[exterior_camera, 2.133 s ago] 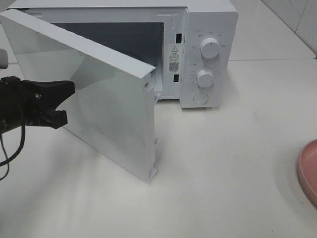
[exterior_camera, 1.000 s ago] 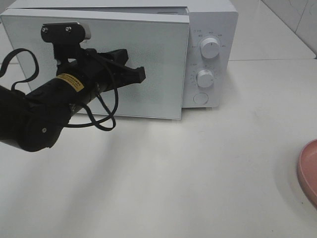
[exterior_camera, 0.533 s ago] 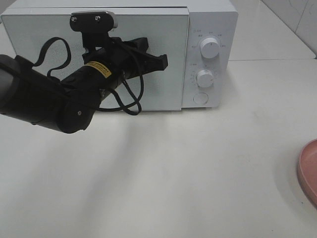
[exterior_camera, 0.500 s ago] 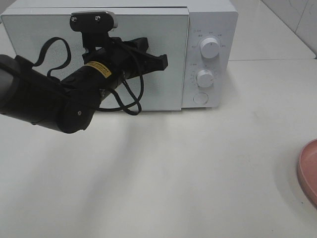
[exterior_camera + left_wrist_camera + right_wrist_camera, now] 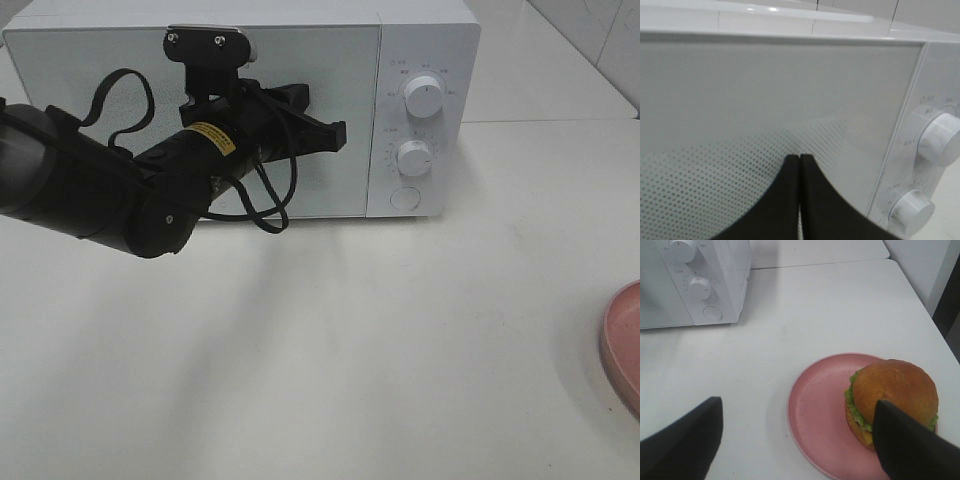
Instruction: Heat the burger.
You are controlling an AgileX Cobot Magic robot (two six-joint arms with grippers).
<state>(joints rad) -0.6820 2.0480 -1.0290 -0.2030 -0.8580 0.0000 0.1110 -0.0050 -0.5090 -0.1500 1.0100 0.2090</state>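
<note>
From the high camera, the left pincer (image 5: 335, 133) is in front of the closed microwave door (image 5: 330, 190). The left wrist view shows it clenched and empty. In the right wrist view, the right pincer (image 5: 797, 440) is released above the burger (image 5: 892, 397), which sits on the pink plate (image 5: 817, 415).

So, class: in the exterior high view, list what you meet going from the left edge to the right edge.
Black left robot arm → its shut black gripper against the white microwave's closed door → two white round control knobs → bare white table → rim of the round pink plate at the right edge.
</note>
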